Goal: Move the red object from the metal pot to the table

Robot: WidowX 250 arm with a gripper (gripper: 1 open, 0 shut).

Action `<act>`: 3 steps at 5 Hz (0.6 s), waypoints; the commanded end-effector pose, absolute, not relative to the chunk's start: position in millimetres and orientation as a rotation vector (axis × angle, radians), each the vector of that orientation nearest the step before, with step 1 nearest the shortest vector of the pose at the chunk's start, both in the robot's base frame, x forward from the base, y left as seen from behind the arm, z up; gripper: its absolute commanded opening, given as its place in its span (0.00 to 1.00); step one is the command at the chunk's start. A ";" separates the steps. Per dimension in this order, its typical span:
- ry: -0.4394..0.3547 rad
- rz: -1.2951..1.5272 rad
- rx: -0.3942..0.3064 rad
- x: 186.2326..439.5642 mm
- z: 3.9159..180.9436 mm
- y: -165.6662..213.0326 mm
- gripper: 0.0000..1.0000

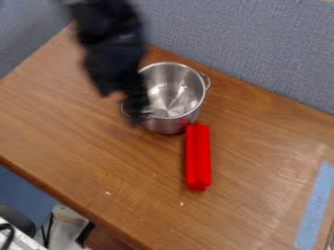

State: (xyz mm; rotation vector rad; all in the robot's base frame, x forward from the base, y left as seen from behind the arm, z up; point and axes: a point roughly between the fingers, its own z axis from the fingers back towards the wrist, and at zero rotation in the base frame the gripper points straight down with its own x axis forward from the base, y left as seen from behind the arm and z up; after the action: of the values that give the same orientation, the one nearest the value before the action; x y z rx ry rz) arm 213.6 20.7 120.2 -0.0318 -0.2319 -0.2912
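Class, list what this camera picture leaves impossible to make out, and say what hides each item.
- Gripper: motion blur; jaws unreadable.
- Pot: left handle behind the blurred gripper.
- Blue tape: cut off by the right edge.
- Table: near corner cut off by the bottom edge.

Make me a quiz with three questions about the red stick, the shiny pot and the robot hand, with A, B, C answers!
1. Where is the red object?
A. Inside the pot
B. Lying on the table beside the pot
C. Held up in the air

2. How many red things are on the table?
A. One
B. Two
C. Three

3. What is inside the metal pot?
A. Nothing that can be seen
B. A spoon
C. A red ball

Answers:
1 B, the bar lies flat on the wood, next to the pot's lower right side.
2 A, only one red bar shows.
3 A, only bare shiny steel is visible inside; the blurred gripper is at its upper left.
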 end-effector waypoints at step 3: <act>-0.236 0.273 0.045 245.1 17.7 -88.0 1.00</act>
State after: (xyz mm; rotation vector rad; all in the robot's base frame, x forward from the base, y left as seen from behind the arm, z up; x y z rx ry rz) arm 231.4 -87.8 7.5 0.0608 -0.1958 0.2746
